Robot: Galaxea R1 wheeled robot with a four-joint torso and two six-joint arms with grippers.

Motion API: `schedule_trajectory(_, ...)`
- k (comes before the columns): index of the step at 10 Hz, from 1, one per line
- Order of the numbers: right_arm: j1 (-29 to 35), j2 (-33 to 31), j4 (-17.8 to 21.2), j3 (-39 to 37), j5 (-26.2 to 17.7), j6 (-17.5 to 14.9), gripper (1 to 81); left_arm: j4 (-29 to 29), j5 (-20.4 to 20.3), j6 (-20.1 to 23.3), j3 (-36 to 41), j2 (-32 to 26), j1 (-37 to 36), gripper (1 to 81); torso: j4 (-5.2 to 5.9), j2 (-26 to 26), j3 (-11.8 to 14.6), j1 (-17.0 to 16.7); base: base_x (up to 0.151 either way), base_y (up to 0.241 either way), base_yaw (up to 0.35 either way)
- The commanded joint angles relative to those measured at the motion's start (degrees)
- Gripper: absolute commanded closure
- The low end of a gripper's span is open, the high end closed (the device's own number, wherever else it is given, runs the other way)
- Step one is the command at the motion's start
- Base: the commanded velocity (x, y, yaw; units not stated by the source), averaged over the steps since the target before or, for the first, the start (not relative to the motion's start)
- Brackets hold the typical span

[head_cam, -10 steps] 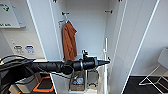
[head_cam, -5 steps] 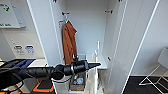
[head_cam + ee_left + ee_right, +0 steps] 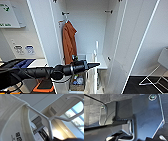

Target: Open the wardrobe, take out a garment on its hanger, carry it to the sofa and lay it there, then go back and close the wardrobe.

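Left end effector holding the hanger before the open wardrobe

Nearest, the left end effector [image 3: 96, 65] pinches the white hanger [image 3: 50, 119], the white garment [image 3: 13, 121] draped on it; farther back, the wardrobe [image 3: 85, 27] stands open, an orange garment [image 3: 69, 42] hanging at its left.

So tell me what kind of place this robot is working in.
Probably a staged room in an office or lab building rather than a home: an open white wardrobe holding an orange garment, a wire-legged chair, and a panelled office-style ceiling.
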Motion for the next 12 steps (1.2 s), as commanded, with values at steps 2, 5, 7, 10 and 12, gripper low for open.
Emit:
schedule_trajectory(2,2.08,1.10,-0.04,0.52,-3.05,-0.24,1.0,1.87,-3.20,0.72,1.54,0.09,-8.31,81.1,0.00,0.00,0.00,0.00,0.000,0.000,0.000)
schedule_trajectory(5,1.90,1.10,-0.04,0.52,-2.97,-0.24,1.0,1.87,-3.30,0.63,1.54,0.27,-8.31,81.1,0.00,0.00,0.00,0.00,0.000,0.000,0.000)
schedule_trajectory(7,1.90,1.10,-0.04,0.52,-2.96,-0.24,1.0,1.87,-3.30,0.46,1.63,0.44,-8.31,81.1,0.00,0.00,0.00,0.00,0.000,0.000,-0.052)
schedule_trajectory(10,1.82,0.57,-0.39,0.52,-3.05,-0.42,1.0,2.13,-3.20,0.46,1.98,-0.35,-8.22,81.1,0.00,0.00,0.00,0.00,0.000,0.000,-0.162)
schedule_trajectory(12,1.82,-2.33,-0.48,1.04,-3.40,-0.86,1.0,2.31,-2.51,0.46,1.98,-0.79,-7.70,81.1,0.00,0.00,0.00,-0.02,0.000,0.000,-0.168)
